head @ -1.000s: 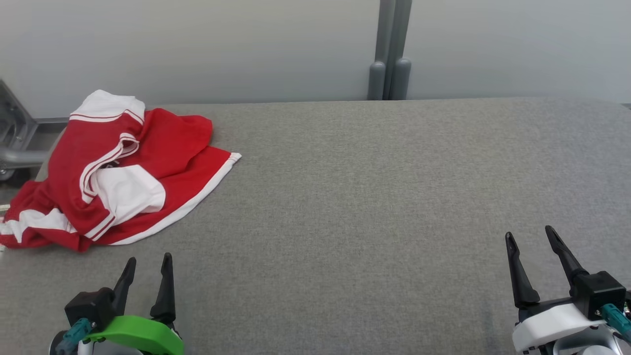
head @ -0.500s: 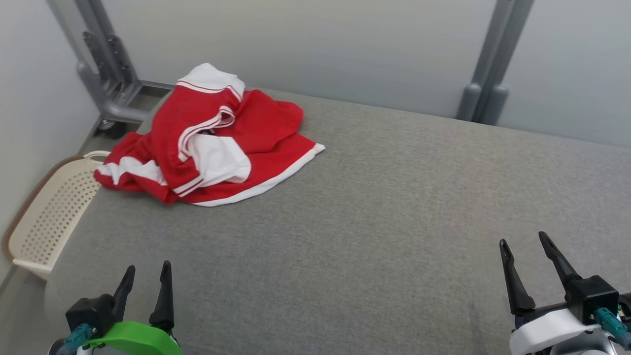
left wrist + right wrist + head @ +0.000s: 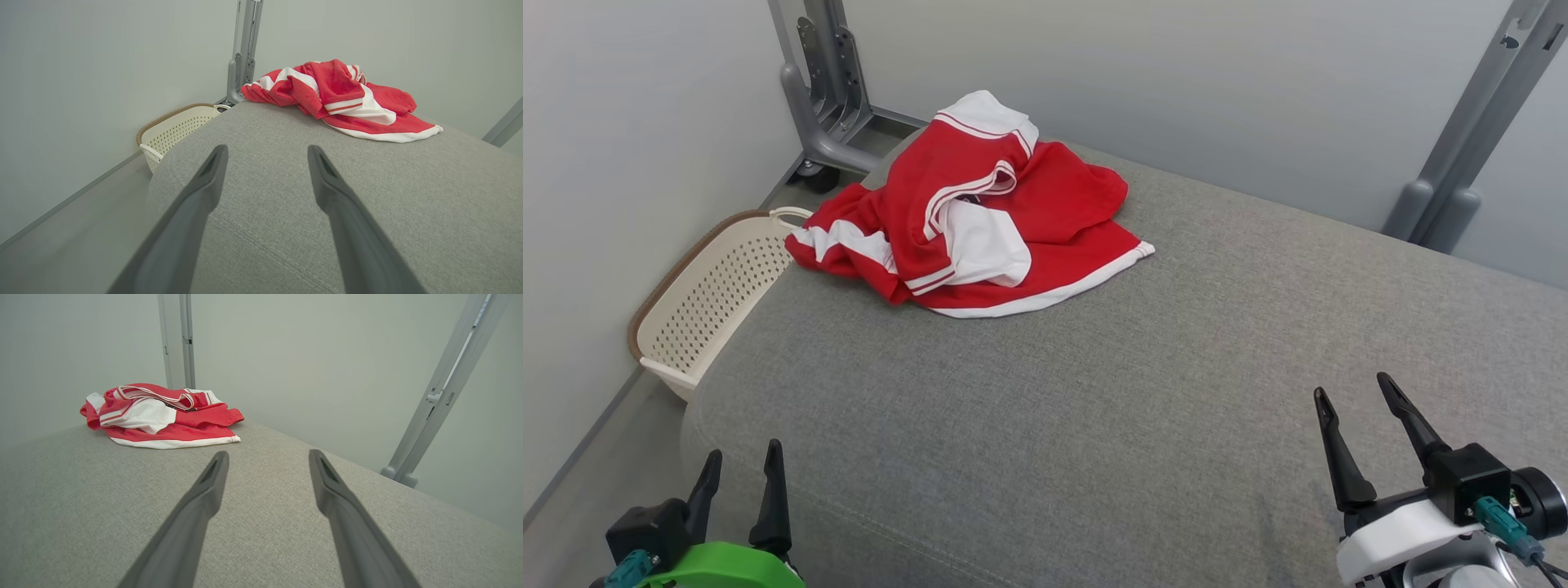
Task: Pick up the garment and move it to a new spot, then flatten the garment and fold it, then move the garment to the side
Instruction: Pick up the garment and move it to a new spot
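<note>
Since the grey fabric-covered counter (image 3: 1143, 408) is so broad and the red-and-white garment (image 3: 1013, 204) lies crumpled at its far left corner, well apart from both end effectors, my biggest worry is the long reach. I judge that stretching across so much upholstery could drag a finger along it, or land a pinch on the counter's cover instead of the cloth. The garment is heaped in overlapping folds, with one part reaching the counter's left edge just above the cream perforated basket (image 3: 707, 302) on the floor (image 3: 596, 506), so a shallow grab of a single layer could, I think, tip the rest off that edge and into the basket. A grab through several layers at once would make the flattening harder. Around the work, a pale wall (image 3: 629, 147) runs close along the left with the basket between it and the counter, leaving my left arm little room to swing. A grey metal post (image 3: 821, 98) rises just behind the garment and a second post (image 3: 1462, 163) at the far right. The counter between me and the garment is bare fabric. The left end effector (image 3: 743, 451) hangs at the near left corner, its two dark fingers spread wide with nothing between them; the right end effector (image 3: 1352, 385) stands over the near right, equally wide and empty.
</note>
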You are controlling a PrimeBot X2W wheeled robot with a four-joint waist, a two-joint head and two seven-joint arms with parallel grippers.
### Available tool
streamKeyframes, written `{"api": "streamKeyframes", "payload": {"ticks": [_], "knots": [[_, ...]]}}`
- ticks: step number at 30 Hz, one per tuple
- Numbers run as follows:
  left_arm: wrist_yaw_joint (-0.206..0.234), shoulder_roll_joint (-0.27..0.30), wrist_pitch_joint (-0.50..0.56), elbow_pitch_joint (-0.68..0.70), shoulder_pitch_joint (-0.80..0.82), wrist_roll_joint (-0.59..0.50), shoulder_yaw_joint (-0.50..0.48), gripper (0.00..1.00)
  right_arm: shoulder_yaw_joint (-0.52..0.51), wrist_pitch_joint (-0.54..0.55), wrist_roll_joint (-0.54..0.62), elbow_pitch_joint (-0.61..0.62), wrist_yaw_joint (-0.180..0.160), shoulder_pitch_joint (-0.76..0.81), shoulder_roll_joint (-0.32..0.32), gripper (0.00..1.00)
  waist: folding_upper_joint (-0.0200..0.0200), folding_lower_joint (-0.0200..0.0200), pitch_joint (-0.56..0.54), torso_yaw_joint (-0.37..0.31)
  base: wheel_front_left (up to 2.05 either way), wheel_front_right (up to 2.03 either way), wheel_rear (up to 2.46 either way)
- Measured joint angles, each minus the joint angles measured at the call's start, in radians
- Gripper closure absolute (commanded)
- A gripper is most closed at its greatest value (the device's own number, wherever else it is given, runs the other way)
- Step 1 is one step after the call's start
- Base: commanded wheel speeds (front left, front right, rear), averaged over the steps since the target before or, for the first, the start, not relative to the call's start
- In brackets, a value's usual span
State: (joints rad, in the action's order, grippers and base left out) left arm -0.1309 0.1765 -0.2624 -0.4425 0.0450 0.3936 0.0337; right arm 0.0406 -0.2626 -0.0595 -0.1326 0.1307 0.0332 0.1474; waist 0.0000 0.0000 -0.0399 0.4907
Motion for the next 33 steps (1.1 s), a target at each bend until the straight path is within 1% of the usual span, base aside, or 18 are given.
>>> {"api": "streamKeyframes", "payload": {"ticks": [7,10,13,16,18,21,22,23,25,26,27,28,30,32,33], "knots": [[0.000,0.001,0.000,-0.007,0.004,0.001,0.007,0.00,-0.034,0.000,-0.001,0.011,0.000,0.028,-0.010,0.00,0.0000,0.0000,-0.004,-0.006,0.00,0.00,0.00],[0.000,0.000,0.000,-0.013,0.025,0.020,0.022,0.00,-0.043,0.000,0.000,0.020,0.000,0.031,-0.011,0.00,0.0000,0.0000,0.006,-0.009,0.00,0.00,0.00],[0.000,-0.002,0.007,-0.018,0.087,0.049,0.034,0.00,-0.044,0.000,0.003,0.028,0.000,0.032,-0.007,0.00,0.0000,0.0000,0.028,-0.014,0.00,0.00,0.00],[0.000,-0.002,0.055,-0.012,0.190,0.087,0.052,0.00,-0.039,0.000,0.011,0.042,0.000,0.001,0.010,0.00,0.0000,0.0000,0.064,-0.019,0.00,0.00,0.00],[0.000,-0.003,0.112,-0.018,0.278,0.115,0.059,0.00,-0.034,0.000,0.016,0.051,0.000,-0.035,0.026,0.00,0.0000,0.0000,0.097,-0.022,0.00,0.00,0.00],[0.002,0.000,0.230,-0.056,0.425,0.140,0.064,0.00,-0.017,0.000,0.021,0.058,0.000,-0.096,0.040,0.00,0.0000,0.0000,0.157,-0.030,0.00,0.00,0.00],[0.009,0.004,0.311,-0.084,0.531,0.173,0.057,0.00,0.000,0.000,0.028,0.058,0.000,-0.141,0.051,0.00,0.0000,0.0000,0.202,-0.037,0.00,0.00,0.00],[0.014,0.010,0.345,-0.098,0.583,0.177,0.054,0.00,0.010,0.000,0.030,0.059,0.000,-0.161,0.054,0.00,0.0000,0.0000,0.225,-0.042,0.00,0.00,0.00],[0.018,0.017,0.429,-0.131,0.685,0.223,0.036,0.00,0.027,0.000,0.036,0.060,0.000,-0.199,0.057,0.00,0.0000,0.0001,0.273,-0.052,0.00,0.00,0.00],[0.018,0.017,0.429,-0.131,0.685,0.223,0.036,0.00,0.027,0.000,0.036,0.060,0.000,-0.199,0.057,0.00,0.0000,0.0001,0.273,-0.052,0.00,0.00,0.00],[0.023,0.019,0.465,-0.153,0.731,0.247,0.021,0.00,0.036,0.000,0.037,0.061,0.000,-0.216,0.058,0.00,0.0000,0.0001,0.296,-0.058,0.00,0.00,0.00],[0.031,0.027,0.498,-0.178,0.776,0.259,0.014,0.00,0.042,0.000,0.037,0.062,0.000,-0.233,0.058,0.00,0.0000,0.0001,0.321,-0.065,0.00,0.00,0.00],[0.047,0.067,0.563,-0.222,0.848,0.257,0.012,0.00,0.052,0.000,0.037,0.063,0.000,-0.265,0.056,0.00,0.0000,0.0001,0.366,-0.081,0.00,0.00,0.00],[0.065,0.101,0.620,-0.274,0.901,0.254,0.012,0.00,0.055,0.000,0.037,0.066,0.000,-0.294,0.041,0.00,0.0000,0.0002,0.409,-0.101,0.00,0.00,0.00],[0.076,0.107,0.650,-0.304,0.919,0.256,0.009,0.00,0.057,0.000,0.037,0.065,0.000,-0.301,0.032,0.00,-0.0001,0.0002,0.429,-0.113,0.00,0.00,0.00]]}}
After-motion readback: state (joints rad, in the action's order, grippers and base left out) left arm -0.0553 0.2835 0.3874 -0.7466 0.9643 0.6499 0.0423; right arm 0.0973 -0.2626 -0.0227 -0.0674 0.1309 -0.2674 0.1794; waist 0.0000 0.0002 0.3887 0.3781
